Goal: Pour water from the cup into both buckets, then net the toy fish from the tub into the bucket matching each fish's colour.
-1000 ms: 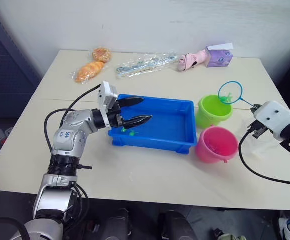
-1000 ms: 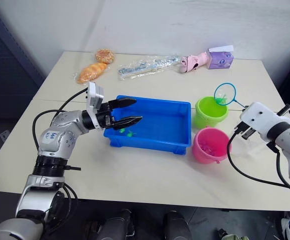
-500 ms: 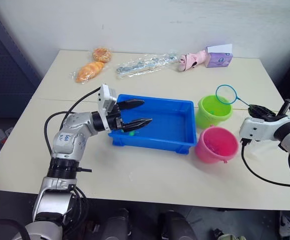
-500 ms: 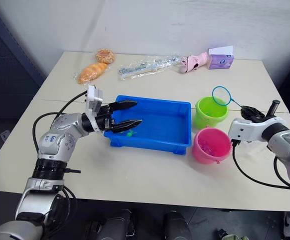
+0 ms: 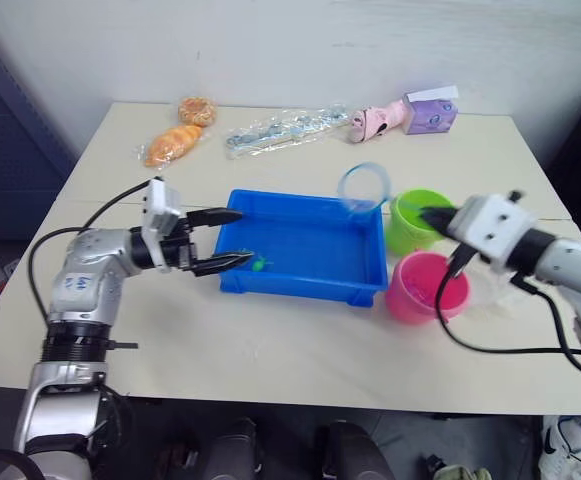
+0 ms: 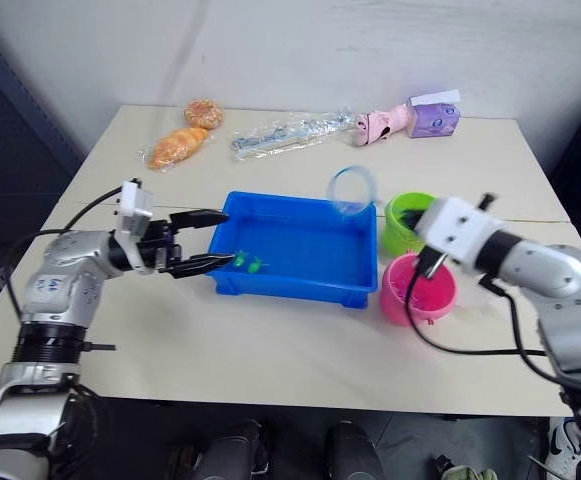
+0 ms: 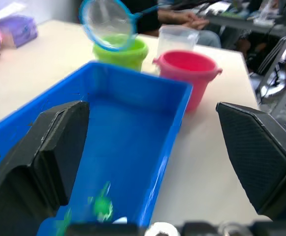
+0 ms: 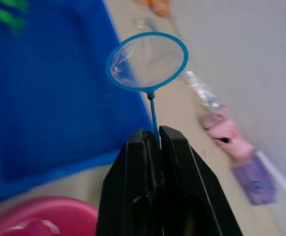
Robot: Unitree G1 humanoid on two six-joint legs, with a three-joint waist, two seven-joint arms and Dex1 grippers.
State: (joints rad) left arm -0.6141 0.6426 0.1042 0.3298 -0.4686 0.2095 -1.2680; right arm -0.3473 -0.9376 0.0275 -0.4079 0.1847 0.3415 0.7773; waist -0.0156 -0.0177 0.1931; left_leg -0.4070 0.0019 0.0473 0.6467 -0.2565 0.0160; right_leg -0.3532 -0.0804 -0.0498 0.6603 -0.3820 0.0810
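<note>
Gripping: right gripper (image 8: 155, 140) pinches the net (image 8: 147, 61) by its thin handle, fingers clamped together on it.
Net place: hoop hangs over the far right corner of the blue tub (image 5: 300, 275), at 10 o'clock from the right gripper.
Left gripper (image 5: 220, 238): fingers spread wide, holding nothing, at the tub's left end.
Fish: green toy fish (image 6: 248, 264) lie in the tub at 3 o'clock from the left gripper (just beside its lower finger).
Buckets: green bucket (image 5: 413, 219) and pink bucket (image 5: 418, 289) stand right of the tub.
Left wrist view: a clear cup (image 7: 178, 39) behind the pink bucket.
</note>
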